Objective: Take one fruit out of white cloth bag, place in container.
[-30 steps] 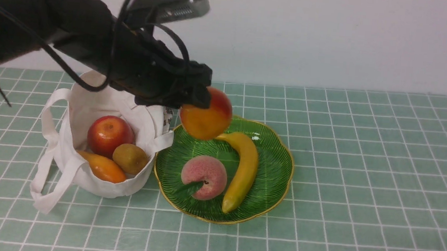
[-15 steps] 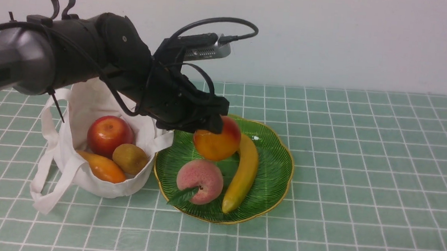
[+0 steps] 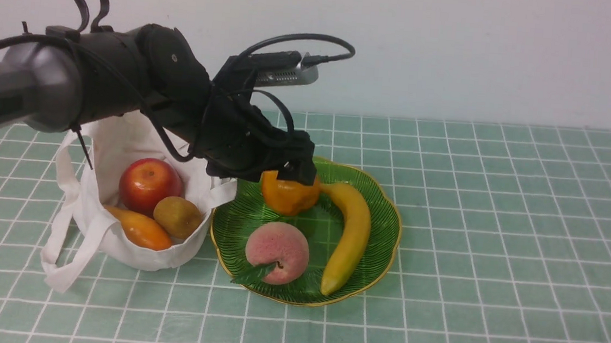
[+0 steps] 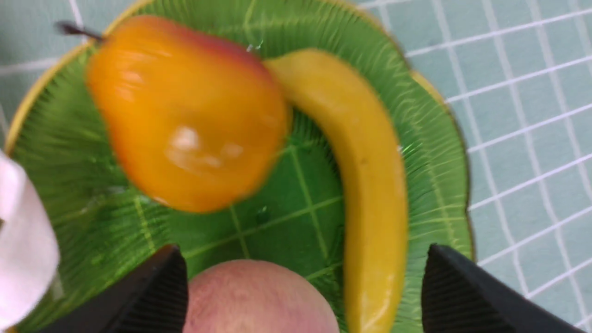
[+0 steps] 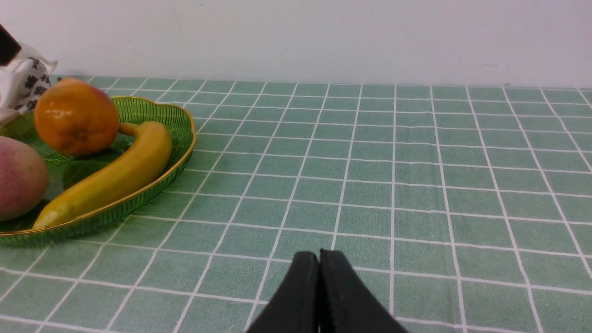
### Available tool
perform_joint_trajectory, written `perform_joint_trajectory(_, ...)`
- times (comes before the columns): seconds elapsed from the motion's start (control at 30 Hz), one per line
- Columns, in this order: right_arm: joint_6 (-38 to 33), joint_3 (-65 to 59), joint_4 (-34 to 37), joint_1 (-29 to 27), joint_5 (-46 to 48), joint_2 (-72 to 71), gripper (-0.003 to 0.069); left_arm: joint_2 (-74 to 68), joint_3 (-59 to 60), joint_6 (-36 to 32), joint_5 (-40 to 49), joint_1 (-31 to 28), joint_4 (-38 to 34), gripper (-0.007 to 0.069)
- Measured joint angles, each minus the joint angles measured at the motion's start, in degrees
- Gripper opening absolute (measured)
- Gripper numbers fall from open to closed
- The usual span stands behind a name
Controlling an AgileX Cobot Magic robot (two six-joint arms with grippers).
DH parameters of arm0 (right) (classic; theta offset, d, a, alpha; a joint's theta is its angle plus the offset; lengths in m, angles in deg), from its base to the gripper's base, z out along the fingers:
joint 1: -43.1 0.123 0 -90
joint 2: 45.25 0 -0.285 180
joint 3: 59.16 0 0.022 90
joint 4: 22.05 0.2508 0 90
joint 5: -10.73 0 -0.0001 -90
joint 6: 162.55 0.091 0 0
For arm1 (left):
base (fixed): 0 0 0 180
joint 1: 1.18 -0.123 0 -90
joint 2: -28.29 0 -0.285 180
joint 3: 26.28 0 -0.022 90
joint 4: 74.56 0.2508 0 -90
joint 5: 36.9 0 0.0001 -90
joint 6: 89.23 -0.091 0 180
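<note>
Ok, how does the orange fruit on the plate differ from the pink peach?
The fruit is glossy orange-yellow; the peach is matte pink. The fruit has a thin dark stem, the peach a green leaf. The fruit lies at the far side of the plate against the banana; the peach lies nearer, apart from the banana. Both are on the plate.

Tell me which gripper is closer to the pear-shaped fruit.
Left. The left gripper hangs just above the fruit, jaws open; the right gripper is over the table well clear of the plate, jaws shut.
</note>
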Motion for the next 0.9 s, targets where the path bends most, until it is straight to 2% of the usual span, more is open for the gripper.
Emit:
perform_joint_trajectory(0.1, 0.00, 0.00, 0.00, 0.00, 0.00, 0.00, -0.0015, 4.33, 0.00, -0.49, 0.07, 0.00, 0.74, 0.0586)
perform_joint_trajectory(0.17, 0.00, 0.00, 0.00, 0.00, 0.00, 0.00, -0.0015, 8.55, 0.00, -0.83, 0.59, 0.00, 1.75, 0.0531)
perform_joint_trajectory(0.2, 0.00, 0.00, 0.00, 0.00, 0.00, 0.00, -0.0015, 11.75, 0.00, -1.19, 1.66, 0.00, 2.61, 0.0475)
perform_joint_trajectory(0.23, 0.00, 0.00, 0.00, 0.00, 0.00, 0.00, -0.0015, 12.21, -0.05, -1.19, 1.92, 0.00, 2.76, 0.0466)
perform_joint_trajectory(0.3, 0.00, 0.00, 0.00, 0.00, 0.00, 0.00, -0.0015, 17.27, -0.11, -1.88, 6.08, 0.00, 4.34, 0.0340)
perform_joint_trajectory(0.47, 0.00, 0.00, 0.00, 0.00, 0.00, 0.00, -0.0015, 27.27, -0.11, -2.06, 20.54, 0.00, 8.51, 0.0081)
perform_joint_trajectory(0.53, 0.00, 0.00, 0.00, 0.00, 0.00, 0.00, -0.0015, 33.19, -0.11, -2.10, 27.34, 0.00, 11.26, 0.0019)
perform_joint_trajectory(0.7, 0.00, 0.00, 0.00, 0.00, 0.00, 0.00, -0.0015, 47.46, 4.02, -2.17, 32.77, 0.00, 14.17, -0.0008)
perform_joint_trajectory(0.9, 0.00, 0.00, 0.00, 0.00, 0.00, 0.00, -0.0015, 64.82, 16.67, -6.48, 27.50, 0.00, 14.17, -0.0008)
